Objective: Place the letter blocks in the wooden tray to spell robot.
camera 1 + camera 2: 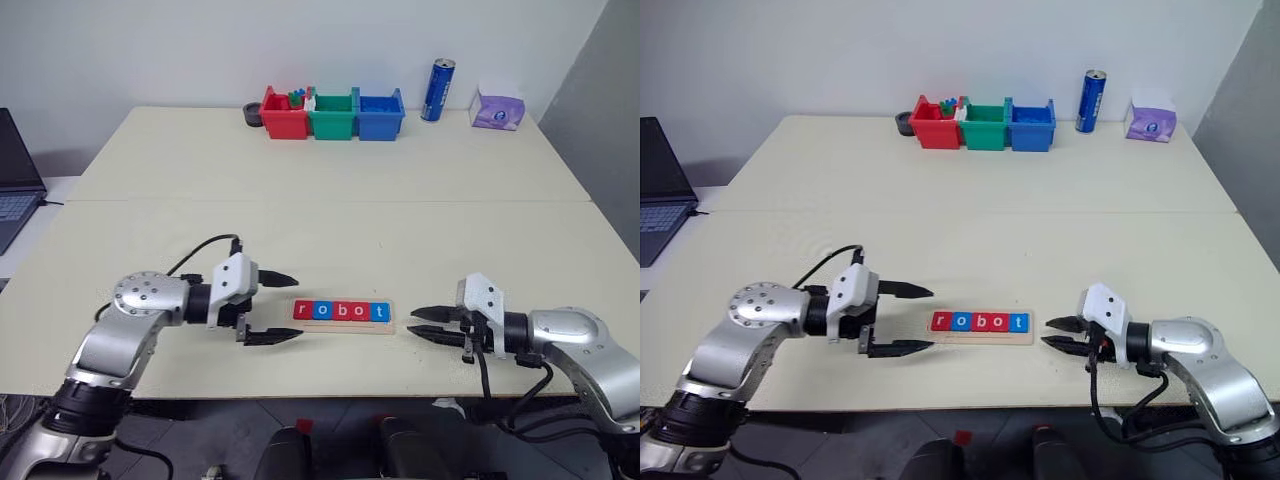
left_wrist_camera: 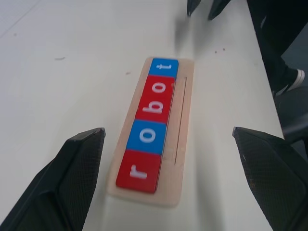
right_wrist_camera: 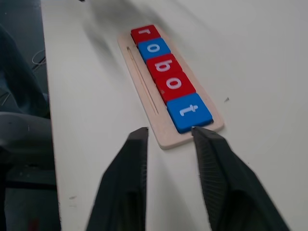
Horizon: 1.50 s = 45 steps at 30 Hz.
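Nearest to you, along the front edge of the table, the wooden tray lay flat with all five letter blocks seated in it side by side, reading r, o, b, o, t from your left to your right: red r, blue o, red b, red o, blue t. A narrow groove ran along the tray's near side, bare of tiles. Your left gripper sat just to the left of the tray, its two black fingers spread wide, one above the other in the head views and pointing toward the r end; you held nothing in it, and its tips stopped short of the wood. Your right gripper was just off the tray's right end, aimed at the blue t, its fingers parted by a modest gap and also empty; in the right wrist view the tips stood close before the tray's end without touching it. Beyond the tray the tabletop ran bare to the far edge, where you had a red bin, a green bin and a blue bin standing in a row, touching. To their right stood a blue can upright, and further right a purple tissue pack. A laptop sat off the table's left side.
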Each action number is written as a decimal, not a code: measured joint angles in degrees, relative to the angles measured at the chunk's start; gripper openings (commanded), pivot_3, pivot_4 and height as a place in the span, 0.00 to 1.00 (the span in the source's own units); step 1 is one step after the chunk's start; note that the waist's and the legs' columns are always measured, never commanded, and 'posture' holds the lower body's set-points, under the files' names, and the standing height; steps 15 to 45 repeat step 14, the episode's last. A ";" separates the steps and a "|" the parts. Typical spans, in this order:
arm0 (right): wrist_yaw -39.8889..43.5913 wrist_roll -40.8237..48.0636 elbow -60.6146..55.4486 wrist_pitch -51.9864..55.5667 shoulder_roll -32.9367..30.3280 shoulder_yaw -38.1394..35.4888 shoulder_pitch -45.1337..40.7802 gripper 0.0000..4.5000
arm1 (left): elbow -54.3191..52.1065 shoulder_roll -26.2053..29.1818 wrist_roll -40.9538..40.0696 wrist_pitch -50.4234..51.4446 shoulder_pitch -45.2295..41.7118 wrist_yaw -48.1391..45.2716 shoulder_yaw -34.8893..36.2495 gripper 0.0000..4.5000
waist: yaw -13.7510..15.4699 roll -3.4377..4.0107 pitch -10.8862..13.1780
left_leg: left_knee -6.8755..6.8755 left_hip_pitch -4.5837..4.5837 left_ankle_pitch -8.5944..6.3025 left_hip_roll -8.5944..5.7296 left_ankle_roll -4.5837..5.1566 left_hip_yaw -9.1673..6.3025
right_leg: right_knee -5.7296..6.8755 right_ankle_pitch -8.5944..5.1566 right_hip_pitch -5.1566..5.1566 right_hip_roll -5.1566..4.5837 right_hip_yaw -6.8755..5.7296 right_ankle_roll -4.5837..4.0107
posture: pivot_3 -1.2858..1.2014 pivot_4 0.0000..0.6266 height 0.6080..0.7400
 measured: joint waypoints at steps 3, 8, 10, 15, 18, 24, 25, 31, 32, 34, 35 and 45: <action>-0.09 1.97 -1.64 1.79 -1.19 -1.16 0.30 0.77 | -0.38 1.92 -0.96 1.33 2.15 -0.04 2.12 1.00 | 0.04 -0.01 0.00 | 0.00 -0.01 0.00 0.00 0.00 0.01 | -0.02 0.00 0.00 -0.01 0.00 0.00 | 0.52 0.24 1.00; -0.46 3.78 -2.31 3.57 -2.49 -1.69 0.24 0.99 | -0.59 2.76 -1.51 1.65 3.84 0.31 3.57 1.00 | 0.12 -0.03 0.01 | 0.00 -0.02 0.00 -0.01 0.00 0.02 | -0.03 0.00 0.00 -0.02 0.01 0.00 | 0.52 0.24 1.00; -1.11 3.78 -2.29 3.59 -2.48 -1.68 -0.32 0.99 | -1.07 2.76 -1.52 1.95 4.00 0.78 3.56 1.00 | 0.10 -0.03 0.01 | 0.00 -0.02 0.00 0.00 0.00 0.03 | -0.03 0.00 0.00 -0.01 0.01 0.00 | 0.52 0.24 1.00; -1.24 3.78 -2.28 3.60 -2.49 -1.29 -1.08 0.99 | -2.82 2.75 -1.54 2.39 4.10 1.51 3.56 1.00 | 0.10 -0.04 0.01 | 0.00 -0.02 0.00 0.00 0.00 0.02 | -0.04 0.00 0.00 -0.01 0.02 0.00 | 0.52 0.24 1.00; -1.24 3.78 -2.28 3.60 -2.49 -1.29 -1.08 0.99 | -2.82 2.75 -1.54 2.39 4.10 1.51 3.56 1.00 | 0.10 -0.04 0.01 | 0.00 -0.02 0.00 0.00 0.00 0.02 | -0.04 0.00 0.00 -0.01 0.02 0.00 | 0.52 0.24 1.00; -1.24 3.78 -2.28 3.60 -2.49 -1.29 -1.08 0.99 | -2.82 2.75 -1.54 2.39 4.10 1.51 3.56 1.00 | 0.10 -0.04 0.01 | 0.00 -0.02 0.00 0.00 0.00 0.02 | -0.04 0.00 0.00 -0.01 0.02 0.00 | 0.52 0.24 1.00; -1.24 3.78 -2.28 3.60 -2.49 -1.29 -1.08 0.99 | -2.82 2.75 -1.54 2.39 4.10 1.51 3.56 1.00 | 0.10 -0.04 0.01 | 0.00 -0.02 0.00 0.00 0.00 0.02 | -0.04 0.00 0.00 -0.01 0.02 0.00 | 0.52 0.24 1.00; -1.24 3.78 -2.28 3.60 -2.49 -1.29 -1.08 0.99 | -2.82 2.75 -1.54 2.39 4.10 1.51 3.56 1.00 | 0.10 -0.04 0.01 | 0.00 -0.02 0.00 0.00 0.00 0.02 | -0.04 0.00 0.00 -0.01 0.02 0.00 | 0.52 0.24 1.00; -1.24 3.78 -2.28 3.60 -2.49 -1.29 -1.08 0.99 | -2.82 2.75 -1.54 2.39 4.10 1.51 3.56 1.00 | 0.10 -0.04 0.01 | 0.00 -0.02 0.00 0.00 0.00 0.02 | -0.04 0.00 0.00 -0.01 0.02 0.00 | 0.52 0.24 1.00; -1.24 3.78 -2.28 3.60 -2.49 -1.29 -1.08 0.99 | -2.82 2.75 -1.54 2.39 4.10 1.51 3.56 1.00 | 0.10 -0.04 0.01 | 0.00 -0.02 0.00 0.00 0.00 0.02 | -0.04 0.00 0.00 -0.01 0.02 0.00 | 0.52 0.24 1.00; -1.24 3.78 -2.28 3.60 -2.49 -1.29 -1.08 0.99 | -2.82 2.75 -1.54 2.39 4.10 1.51 3.56 1.00 | 0.10 -0.04 0.01 | 0.00 -0.02 0.00 0.00 0.00 0.02 | -0.04 0.00 0.00 -0.01 0.02 0.00 | 0.52 0.24 1.00; -1.24 3.78 -2.28 3.60 -2.49 -1.29 -1.08 0.99 | -2.82 2.75 -1.54 2.39 4.10 1.51 3.56 1.00 | 0.10 -0.04 0.01 | 0.00 -0.02 0.00 0.00 0.00 0.02 | -0.04 0.00 0.00 -0.01 0.02 0.00 | 0.52 0.24 1.00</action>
